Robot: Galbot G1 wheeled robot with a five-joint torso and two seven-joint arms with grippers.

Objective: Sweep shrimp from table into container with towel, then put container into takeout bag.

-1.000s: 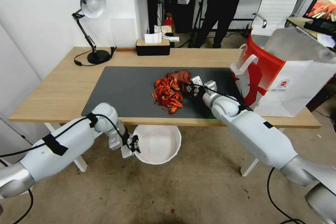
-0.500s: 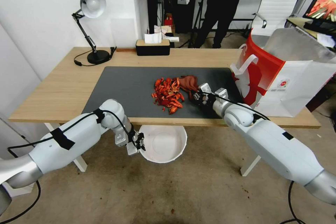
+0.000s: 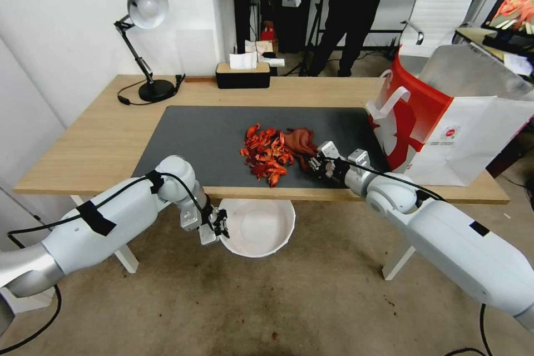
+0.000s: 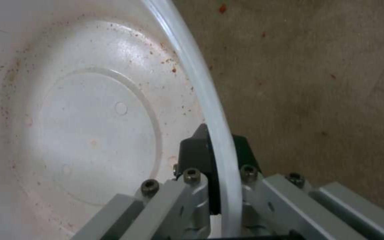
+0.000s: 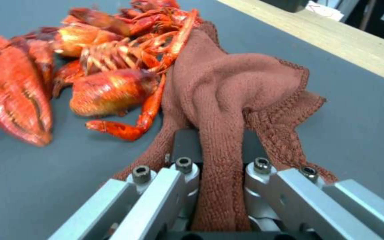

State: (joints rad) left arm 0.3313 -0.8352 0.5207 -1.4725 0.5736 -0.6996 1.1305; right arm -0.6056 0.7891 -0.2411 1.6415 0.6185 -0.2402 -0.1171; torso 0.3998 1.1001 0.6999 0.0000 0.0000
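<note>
Since a second ago, your right pincer [image 3: 318, 164] is dragging the towel [image 3: 301, 141] nearer the worktop's [image 3: 83, 144] front edge, bunching the shrimp [image 3: 266, 154]. Your takeout bag [image 3: 439, 117] is standing at the right end. Your left pincer [image 3: 221, 230] is pinching the container's [image 3: 257, 228] rim below that edge. Soft cloth is staying clamped; those glossy shells will likely scatter easily.

Table [image 3: 83, 150] is carrying grey mat [image 3: 194, 144] centrally, lamp [image 3: 146, 39] at far-left corner, tissue box [image 3: 243, 75] at far edge, takeout bag [image 3: 445, 122] at right end.
</note>
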